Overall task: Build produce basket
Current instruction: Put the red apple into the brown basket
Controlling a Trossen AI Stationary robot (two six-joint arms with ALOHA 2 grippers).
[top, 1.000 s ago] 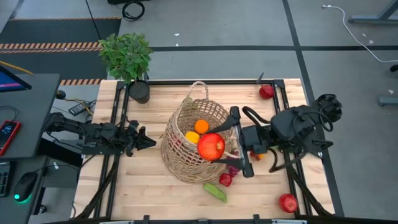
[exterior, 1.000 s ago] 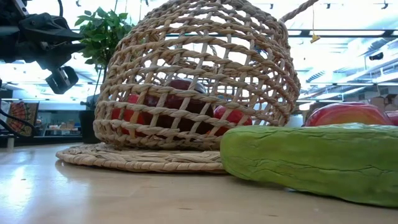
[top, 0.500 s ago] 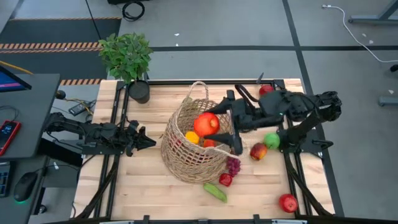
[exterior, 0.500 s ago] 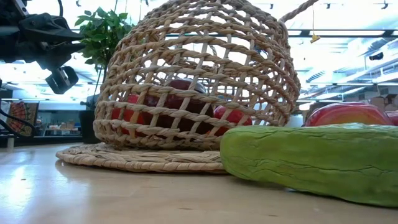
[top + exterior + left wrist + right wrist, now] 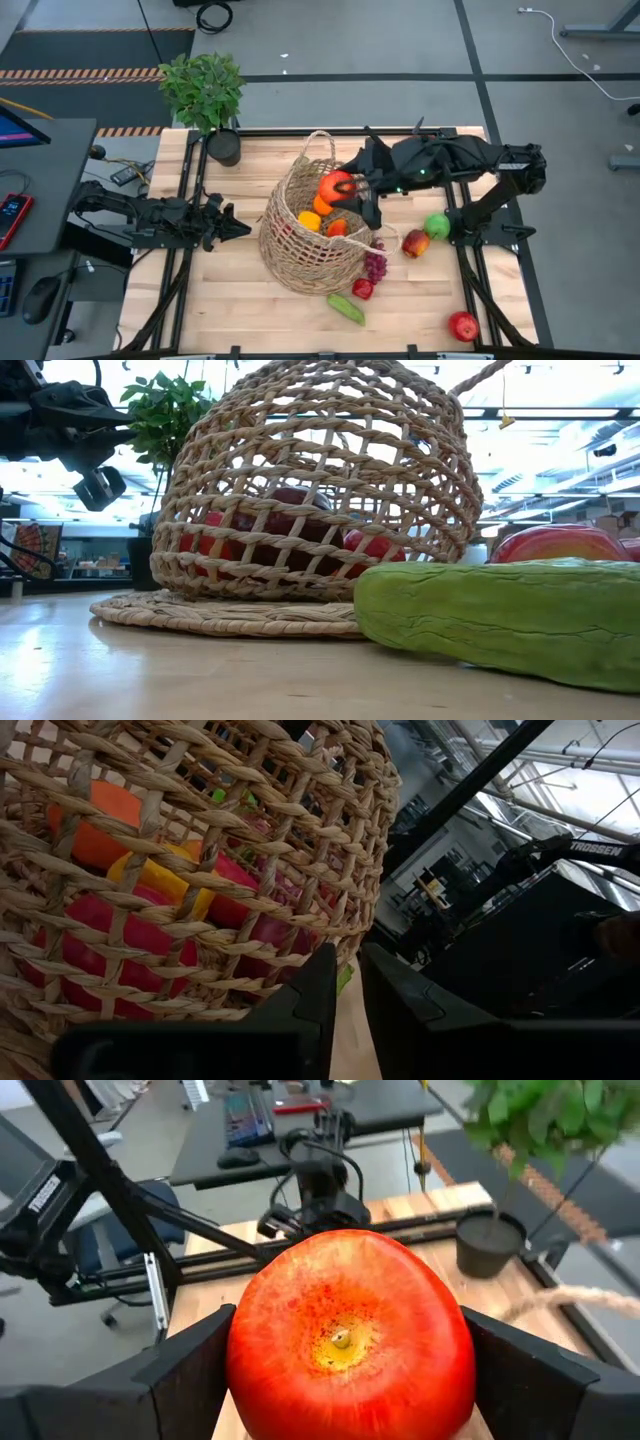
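The basket [image 5: 300, 250] is rough, open-weave tan wicker. The red apple [image 5: 348, 1335] looks smooth and glossy, with a plastic sheen, and the cucumber [image 5: 500, 618] has a matt, faintly creased green skin. The counter [image 5: 230, 300] is pale planked wood with a soft sheen, framed in dark metal rails [image 5: 190, 190].

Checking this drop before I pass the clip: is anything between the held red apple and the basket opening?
Nothing visible blocks it. The right gripper holds the red apple over the basket opening, with only the orange and other produce lying inside below. The left gripper waits beside the basket's outer wall.
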